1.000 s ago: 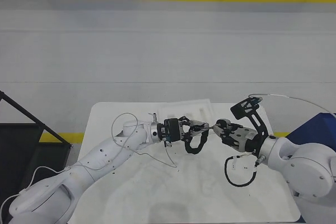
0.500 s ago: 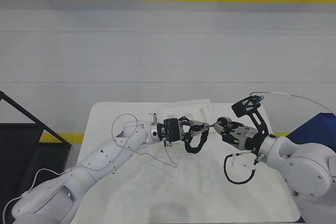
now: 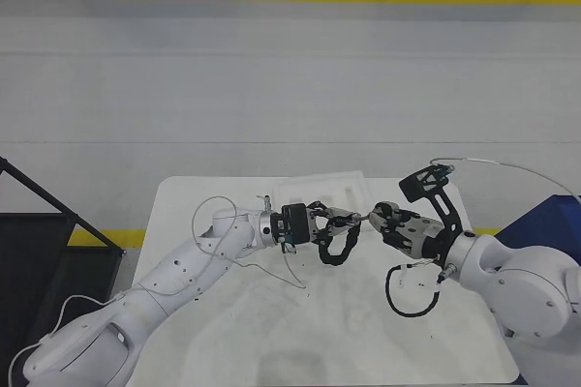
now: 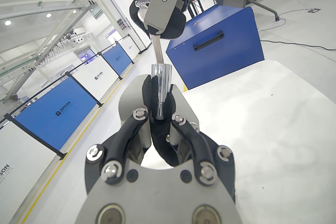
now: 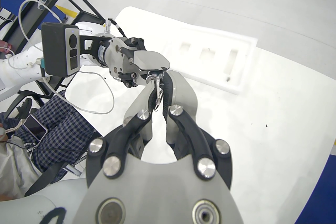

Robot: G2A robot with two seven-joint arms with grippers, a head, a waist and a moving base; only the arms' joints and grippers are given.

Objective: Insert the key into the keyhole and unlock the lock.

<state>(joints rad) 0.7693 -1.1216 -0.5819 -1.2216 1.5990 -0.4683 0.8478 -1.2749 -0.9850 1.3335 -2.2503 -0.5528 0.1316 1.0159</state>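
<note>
Left claw clamped tight on the lock, right claw pinched shut on the key. Both are up in the air over the desk, key tip right at the mouth of the chrome cylinder!

Danger here, I reckon: the blade looks a touch tilted against the cylinder's line, so a push could jam it on the rim or twist the key in its grip. A hard shove might also turn the lock between the pads, with its black cable loop dangling free. Whether the tip sits inside the keyhole, I can't tell.

Now the grips: left fingers closed around the black sleeve behind the chrome end, no gap showing. Right fingers squeeze the key's head, blade pointing at the lock.
</note>
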